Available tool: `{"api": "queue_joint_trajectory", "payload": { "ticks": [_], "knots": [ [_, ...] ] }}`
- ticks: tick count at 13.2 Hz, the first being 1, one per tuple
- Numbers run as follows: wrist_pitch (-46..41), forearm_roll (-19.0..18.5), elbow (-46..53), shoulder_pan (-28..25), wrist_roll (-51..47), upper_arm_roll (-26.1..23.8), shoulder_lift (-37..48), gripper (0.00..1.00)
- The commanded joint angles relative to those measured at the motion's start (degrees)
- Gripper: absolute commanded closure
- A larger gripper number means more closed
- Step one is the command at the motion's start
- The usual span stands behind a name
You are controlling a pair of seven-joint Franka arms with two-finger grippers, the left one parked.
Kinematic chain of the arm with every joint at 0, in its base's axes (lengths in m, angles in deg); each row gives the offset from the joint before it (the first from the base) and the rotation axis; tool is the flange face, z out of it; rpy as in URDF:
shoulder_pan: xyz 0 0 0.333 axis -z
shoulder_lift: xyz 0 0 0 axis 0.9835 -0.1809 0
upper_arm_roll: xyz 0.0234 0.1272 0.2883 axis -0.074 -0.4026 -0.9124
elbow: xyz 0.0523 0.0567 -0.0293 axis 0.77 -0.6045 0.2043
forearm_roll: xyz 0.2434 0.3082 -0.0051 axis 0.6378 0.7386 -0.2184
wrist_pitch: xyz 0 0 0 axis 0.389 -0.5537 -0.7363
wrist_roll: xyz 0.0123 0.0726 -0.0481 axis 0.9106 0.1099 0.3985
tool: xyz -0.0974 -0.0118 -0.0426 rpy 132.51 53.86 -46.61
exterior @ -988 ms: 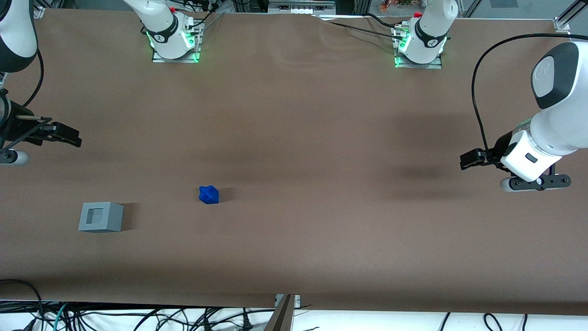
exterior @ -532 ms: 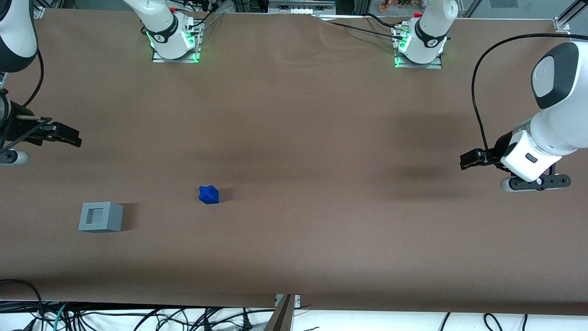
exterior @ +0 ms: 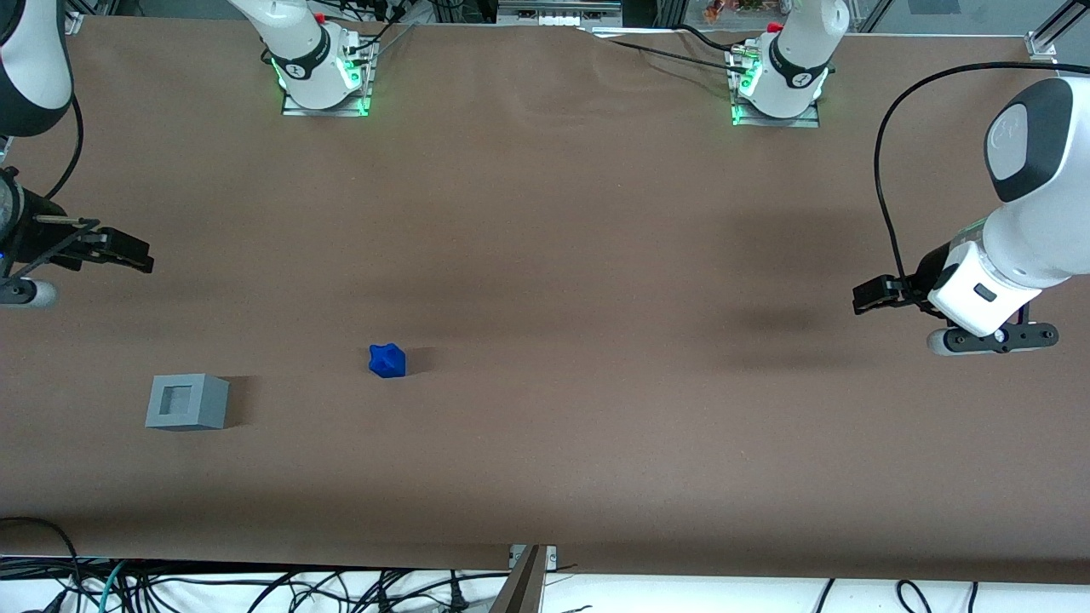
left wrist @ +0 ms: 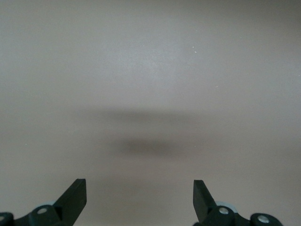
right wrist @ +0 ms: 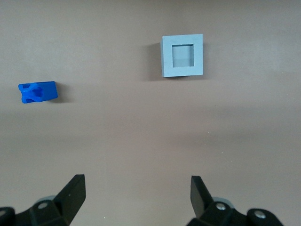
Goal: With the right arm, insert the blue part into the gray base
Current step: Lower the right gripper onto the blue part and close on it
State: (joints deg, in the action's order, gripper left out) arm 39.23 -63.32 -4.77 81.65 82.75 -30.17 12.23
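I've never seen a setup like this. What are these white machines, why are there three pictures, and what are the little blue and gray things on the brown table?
These are two white robot arms bolted to a brown table. The wide picture looks down on the table from the front. The other two come from small cameras on the arms' wrists, so the black prongs you see there are each arm's own fingers.

The working right arm carries a black two-finger gripper, which hangs in the air, open and holding nothing. Its wrist camera looks down on both items.

On the table lie the blue part, a small lumpy plastic piece, and the gray base, a cube with a square hollow on top. They are apart, with the base nearer the front camera. The blue piece is meant to go into that hollow.
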Motion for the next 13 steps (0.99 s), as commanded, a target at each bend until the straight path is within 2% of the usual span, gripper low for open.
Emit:
{"api": "queue_joint_trajectory", "payload": {
  "ticks": [1, 5, 7, 10, 13],
  "knots": [
    [-0.1, 0.7, 1.1, -0.6, 0.3, -0.3, -1.9, 0.01],
    [5.5, 3.1, 0.2, -2.7, 0.1, -0.4, -8.0, 0.01],
    [11.0, 5.8, 0.6, -6.4, -0.9, -0.4, -11.5, 0.01],
    [18.3, 5.4, 0.9, -12.8, -13.7, -0.4, -16.9, 0.01],
    [23.8, 5.1, 1.0, -16.7, -16.5, -0.3, -20.7, 0.01]
  ]
}}
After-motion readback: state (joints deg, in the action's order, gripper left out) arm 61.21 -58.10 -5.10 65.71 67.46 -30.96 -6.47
